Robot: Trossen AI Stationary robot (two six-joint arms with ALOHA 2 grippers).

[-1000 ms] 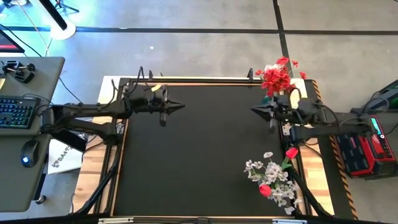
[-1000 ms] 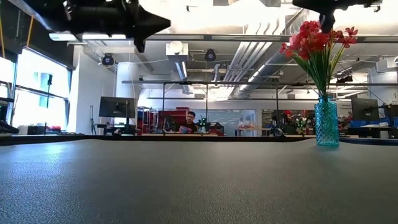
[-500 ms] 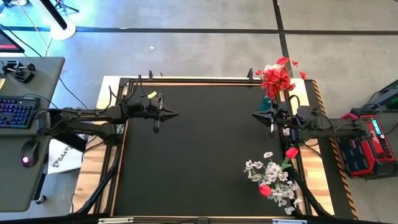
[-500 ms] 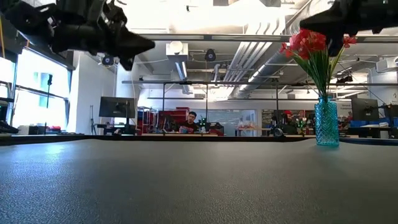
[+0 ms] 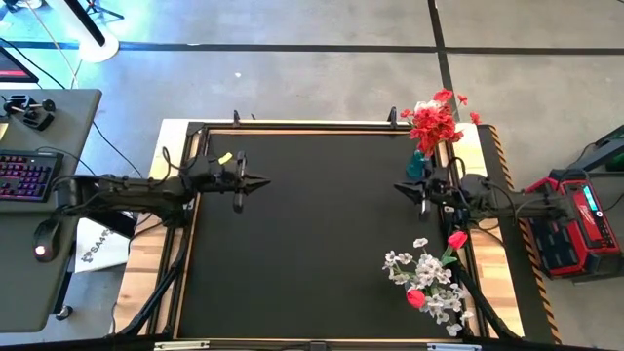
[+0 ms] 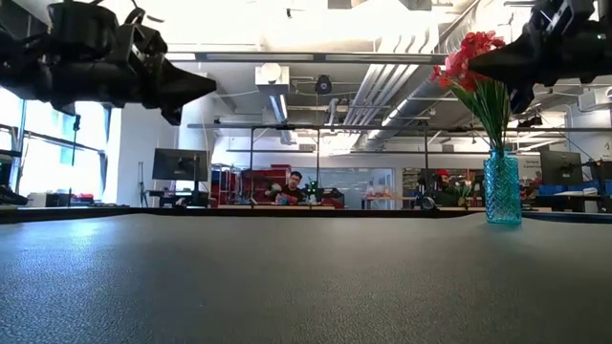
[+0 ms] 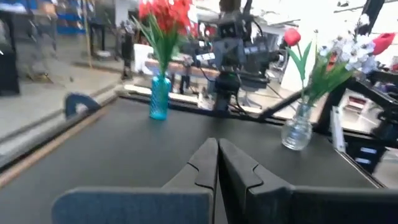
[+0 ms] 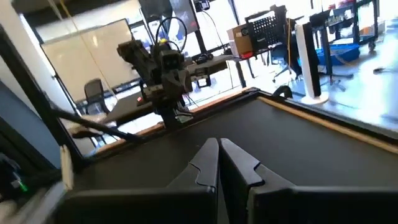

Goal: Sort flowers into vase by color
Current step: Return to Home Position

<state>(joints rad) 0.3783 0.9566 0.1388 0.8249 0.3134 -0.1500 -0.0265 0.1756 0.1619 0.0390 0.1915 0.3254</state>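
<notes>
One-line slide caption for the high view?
Left gripper and right gripper shut, empty, over the mat; red flowers in the blue vase, white flowers and red buds in the clear vase.

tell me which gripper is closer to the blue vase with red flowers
Right. The right gripper hangs just beside the blue vase; the left gripper is far off, across the black mat near its opposite edge.
</notes>
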